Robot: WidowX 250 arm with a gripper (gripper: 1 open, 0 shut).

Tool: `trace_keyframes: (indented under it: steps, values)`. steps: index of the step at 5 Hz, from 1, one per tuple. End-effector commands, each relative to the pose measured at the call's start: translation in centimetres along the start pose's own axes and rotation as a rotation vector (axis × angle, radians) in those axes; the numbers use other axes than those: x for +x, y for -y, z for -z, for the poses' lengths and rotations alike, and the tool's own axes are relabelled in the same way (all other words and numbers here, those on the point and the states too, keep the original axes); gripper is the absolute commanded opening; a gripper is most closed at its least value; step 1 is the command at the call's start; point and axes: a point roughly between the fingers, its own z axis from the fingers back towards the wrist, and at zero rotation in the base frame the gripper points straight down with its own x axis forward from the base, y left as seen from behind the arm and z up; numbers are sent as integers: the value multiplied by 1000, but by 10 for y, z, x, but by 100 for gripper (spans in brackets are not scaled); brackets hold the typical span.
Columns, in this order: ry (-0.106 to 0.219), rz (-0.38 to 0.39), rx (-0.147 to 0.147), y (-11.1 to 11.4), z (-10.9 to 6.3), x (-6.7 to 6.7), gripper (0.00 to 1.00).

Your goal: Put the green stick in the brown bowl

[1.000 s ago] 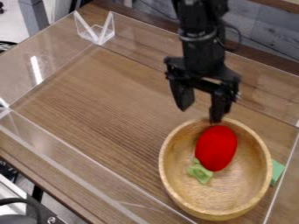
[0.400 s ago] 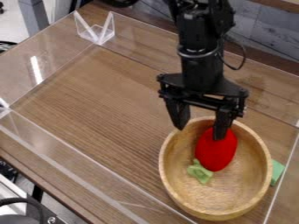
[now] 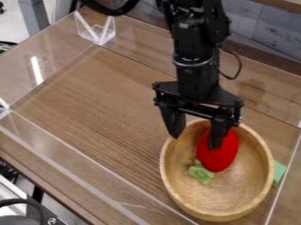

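From my remote view: end effector (image 3: 198, 123) over the far part of the brown bowl (image 3: 177, 183), its fingers spread wide. The bowl sits on the wooden surface (image 3: 88, 110). In it, a red rounded object (image 3: 217, 151), with a small light-green piece (image 3: 200, 173) just beside, toward the near left in the picture. Another pale green item (image 3: 279, 172) lies by the bowl's right side. Clear wire-like stand (image 3: 97, 32) at far left, well apart from the bowl.
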Motion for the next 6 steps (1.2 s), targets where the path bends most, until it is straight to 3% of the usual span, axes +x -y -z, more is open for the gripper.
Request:
trace_keyframes:
  steps: [1,2,4,6]
  values:
    - [52,-100,-6,8,-6,-5,100]
    - [69,-236,-6,18,-2,-19,0]
    - [90,-408,-13,18,-6,-42,0]
    - [69,-422,-38,16,-19,-37,0]
